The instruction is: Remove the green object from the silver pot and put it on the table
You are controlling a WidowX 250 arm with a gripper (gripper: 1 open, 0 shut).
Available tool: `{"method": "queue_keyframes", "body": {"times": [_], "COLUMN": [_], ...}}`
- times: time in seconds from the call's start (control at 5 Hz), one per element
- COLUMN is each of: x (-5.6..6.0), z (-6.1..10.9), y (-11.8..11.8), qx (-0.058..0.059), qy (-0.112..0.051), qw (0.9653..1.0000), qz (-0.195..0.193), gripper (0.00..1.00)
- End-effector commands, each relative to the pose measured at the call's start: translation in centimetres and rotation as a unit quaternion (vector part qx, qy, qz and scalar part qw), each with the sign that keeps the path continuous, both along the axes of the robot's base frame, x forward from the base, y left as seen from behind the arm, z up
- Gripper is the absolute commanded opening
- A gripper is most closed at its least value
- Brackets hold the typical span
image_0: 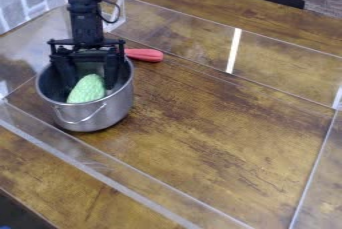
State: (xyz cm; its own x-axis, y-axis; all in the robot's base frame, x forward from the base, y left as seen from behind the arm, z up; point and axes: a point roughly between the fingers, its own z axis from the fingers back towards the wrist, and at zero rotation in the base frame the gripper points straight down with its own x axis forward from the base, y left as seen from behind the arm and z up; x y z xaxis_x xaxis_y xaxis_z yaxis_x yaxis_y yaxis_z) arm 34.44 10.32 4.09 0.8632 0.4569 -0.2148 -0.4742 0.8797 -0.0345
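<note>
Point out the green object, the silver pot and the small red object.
green object (86,88), camera view, middle of its bumpy skin
silver pot (104,111), camera view, outer side wall
small red object (144,55), camera view, its middle
</note>
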Motion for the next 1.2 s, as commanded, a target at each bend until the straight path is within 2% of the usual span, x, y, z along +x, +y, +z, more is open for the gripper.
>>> {"method": "queue_keyframes", "body": {"times": [0.0,0.2,0.4,0.8,1.0], "x": [1.1,1.4,1.8,4.1,3.3], "z": [1.4,1.1,0.8,0.8,0.9], "y": [0.4,0.7,1.1,1.2,0.8], "qx": [0.0,-0.005,-0.009,-0.016,-0.017], "qy": [-0.022,-0.02,-0.018,-0.015,-0.013], "qw": [0.9997,0.9998,0.9997,0.9979,0.998], "qz": [0.001,0.008,0.013,0.061,0.06], "gripper": [1.0,0.0,0.0,0.0,0.0]}}
